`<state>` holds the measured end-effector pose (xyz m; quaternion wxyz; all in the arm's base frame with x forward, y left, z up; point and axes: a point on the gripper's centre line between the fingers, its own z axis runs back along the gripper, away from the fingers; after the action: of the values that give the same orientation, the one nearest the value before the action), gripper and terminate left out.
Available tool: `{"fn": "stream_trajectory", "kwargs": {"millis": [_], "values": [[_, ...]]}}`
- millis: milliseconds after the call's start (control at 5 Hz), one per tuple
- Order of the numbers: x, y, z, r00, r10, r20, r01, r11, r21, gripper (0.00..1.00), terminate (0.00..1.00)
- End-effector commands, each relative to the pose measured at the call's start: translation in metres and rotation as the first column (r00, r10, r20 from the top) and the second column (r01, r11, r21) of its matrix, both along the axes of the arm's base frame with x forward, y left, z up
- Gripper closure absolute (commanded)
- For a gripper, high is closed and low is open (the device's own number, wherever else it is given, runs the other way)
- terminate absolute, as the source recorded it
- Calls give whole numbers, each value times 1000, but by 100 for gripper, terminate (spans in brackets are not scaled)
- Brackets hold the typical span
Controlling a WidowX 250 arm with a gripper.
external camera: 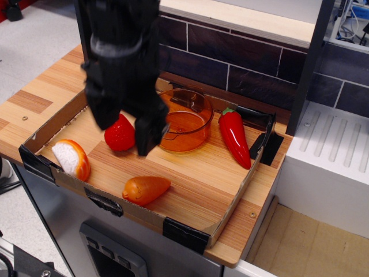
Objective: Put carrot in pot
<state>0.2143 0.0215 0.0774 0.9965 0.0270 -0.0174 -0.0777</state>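
Carrot [146,189] lay on its side near the front edge of the cardboard tray [190,234], and you had it nearer the camera and slightly to the viewer's right of the gripper [125,134]. Its long axis ran roughly left to right across the view, blunt end left, tip pointing right and a little away from the camera. Your gripper hung over the strawberry [120,134], fingers spread wide and holding nothing. The pot [185,120] sat just behind and right of it, apparently empty. You would likely have needed to come forward toward the tray's front and straddle the carrot across its short width.
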Motion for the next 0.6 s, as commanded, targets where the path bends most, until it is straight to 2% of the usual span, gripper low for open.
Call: {"fn": "stream_trajectory", "kwargs": {"millis": [0, 400], "values": [[2, -5, -30, 998, -42, -41, 41, 999, -14, 0, 0], [3, -11, -45, 998, -17, -68, 16, 1000, -24, 0, 0]]}}
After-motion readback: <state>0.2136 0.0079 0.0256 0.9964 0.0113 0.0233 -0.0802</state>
